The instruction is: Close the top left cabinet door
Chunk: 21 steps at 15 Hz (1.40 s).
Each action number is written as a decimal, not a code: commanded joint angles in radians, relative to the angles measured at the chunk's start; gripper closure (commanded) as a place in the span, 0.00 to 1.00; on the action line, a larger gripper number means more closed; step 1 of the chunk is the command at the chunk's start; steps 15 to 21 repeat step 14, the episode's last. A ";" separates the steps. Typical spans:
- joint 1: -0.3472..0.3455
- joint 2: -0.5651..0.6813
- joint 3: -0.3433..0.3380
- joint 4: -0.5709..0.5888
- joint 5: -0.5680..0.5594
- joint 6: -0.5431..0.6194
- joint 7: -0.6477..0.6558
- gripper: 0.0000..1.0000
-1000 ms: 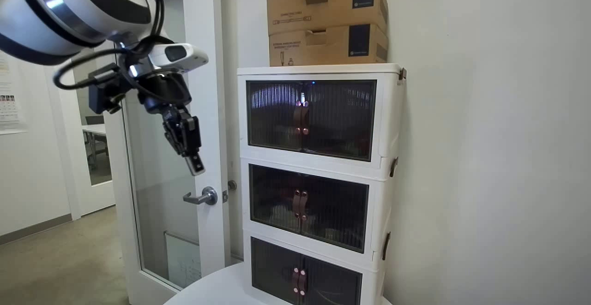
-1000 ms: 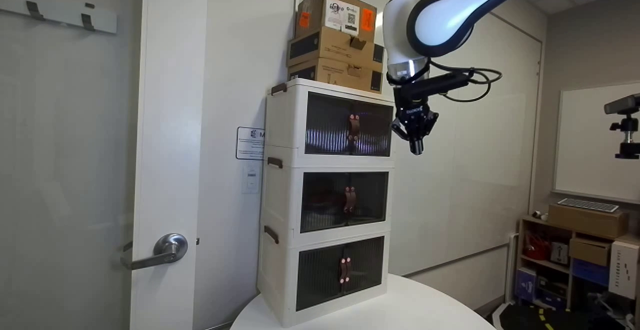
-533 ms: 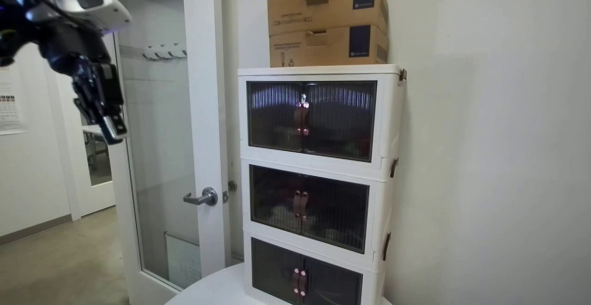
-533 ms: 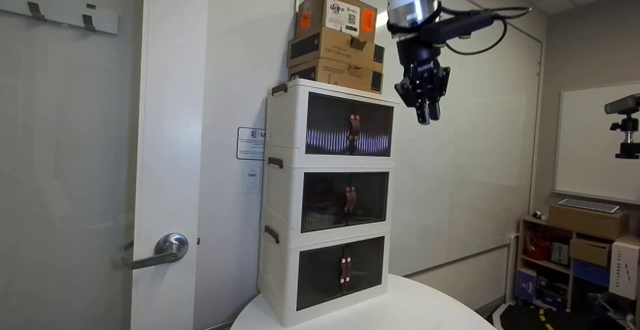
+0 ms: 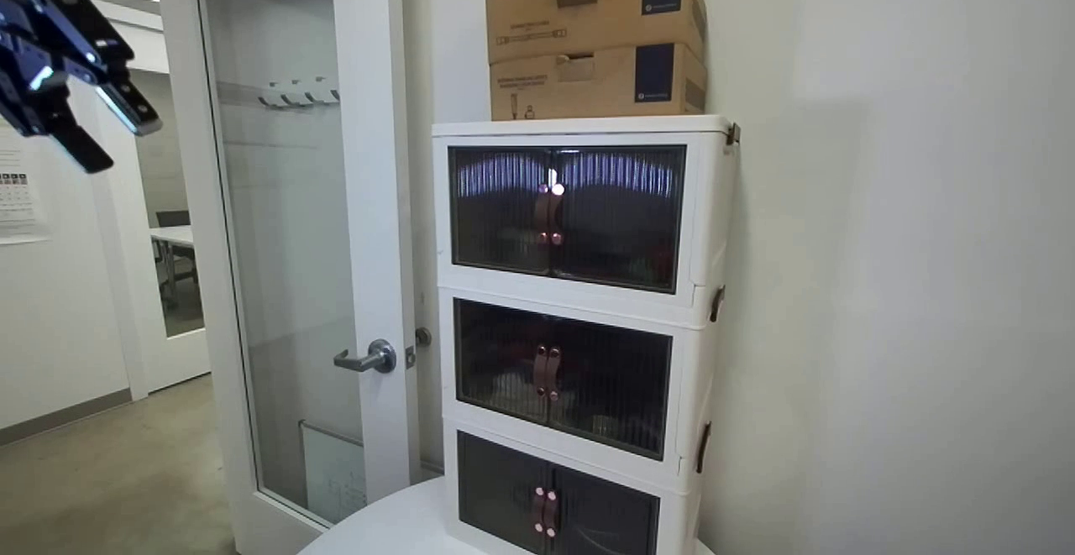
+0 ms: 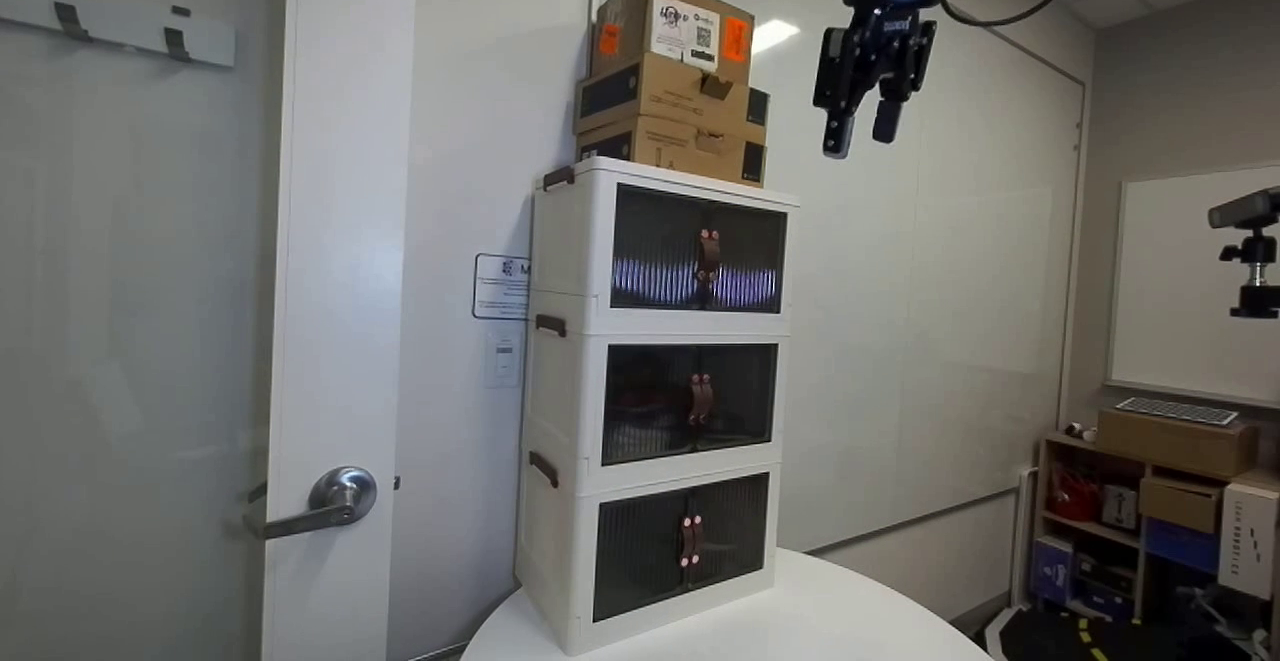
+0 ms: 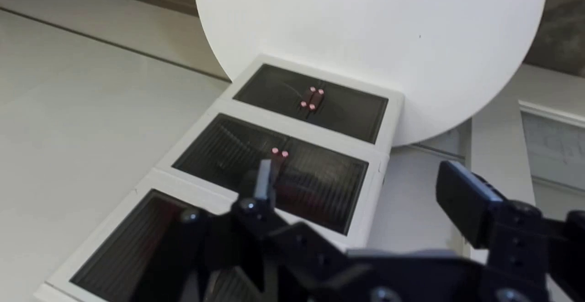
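Two black fingers (image 7: 464, 206) of the gripper (image 6: 863, 131) stand wide apart, a broad gap between their tips, in front of the white cabinet (image 6: 562, 251) and well away from it. Underneath the cabinet spreads a round white table (image 7: 370, 18). The top left cabinet door (image 5: 497, 232) belongs to the cabinet's uppermost tier; its dark ribbed panel looks flush with the white frame, just beside the top right door (image 5: 626, 227), with brown handles (image 6: 709, 256) where the two meet. The wrist view has the cabinet upside down, and there the gripper blocks much of that tier. On the cabinet's two lower tiers, the middle doors (image 6: 665, 416) and the bottom doors (image 6: 650, 566) also look flush. Three cardboard boxes (image 6: 665, 91) are stacked on top of the cabinet. To the cabinet's left is a tall glazed room door (image 5: 369, 227) with a metal lever handle (image 5: 367, 360). A printed sign (image 6: 500, 287) on the wall (image 6: 470, 141) behind the cabinet is partly covered by it, its small print unreadable. Well off to the cabinet's right, on the far wall (image 6: 1180, 91), hangs a whiteboard (image 6: 1195, 281).
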 commanded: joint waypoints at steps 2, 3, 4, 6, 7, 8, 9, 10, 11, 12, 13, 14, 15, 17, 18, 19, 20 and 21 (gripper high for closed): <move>-0.023 -0.185 -0.064 -0.166 0.061 0.278 -0.044 0.00; -0.031 -0.209 -0.079 -0.191 0.080 0.340 -0.045 0.00; -0.035 -0.225 -0.092 -0.211 0.111 0.397 -0.049 0.00; -0.080 -0.189 -0.041 -0.169 0.117 0.351 -0.051 0.00; -0.084 -0.203 -0.047 -0.182 0.125 0.368 -0.056 0.00; -0.085 -0.212 -0.050 -0.191 0.128 0.375 -0.057 0.00; -0.085 -0.216 -0.050 -0.194 0.129 0.377 -0.057 0.00; -0.085 -0.217 -0.050 -0.195 0.129 0.378 -0.057 0.00; -0.085 -0.217 -0.050 -0.195 0.129 0.378 -0.057 0.00; -0.085 -0.217 -0.050 -0.196 0.129 0.379 -0.057 0.00; -0.085 -0.217 -0.050 -0.196 0.129 0.379 -0.057 0.00; -0.084 -0.217 -0.050 -0.196 0.129 0.379 -0.057 0.00; -0.084 -0.217 -0.050 -0.196 0.129 0.379 -0.057 0.00; -0.084 -0.217 -0.050 -0.196 0.129 0.379 -0.057 0.00; -0.084 -0.217 -0.050 -0.196 0.129 0.379 -0.057 0.00; -0.084 -0.217 -0.050 -0.196 0.129 0.379 -0.057 0.00; -0.084 -0.217 -0.050 -0.196 0.129 0.379 -0.057 0.00; -0.084 -0.217 -0.050 -0.196 0.129 0.379 -0.057 0.00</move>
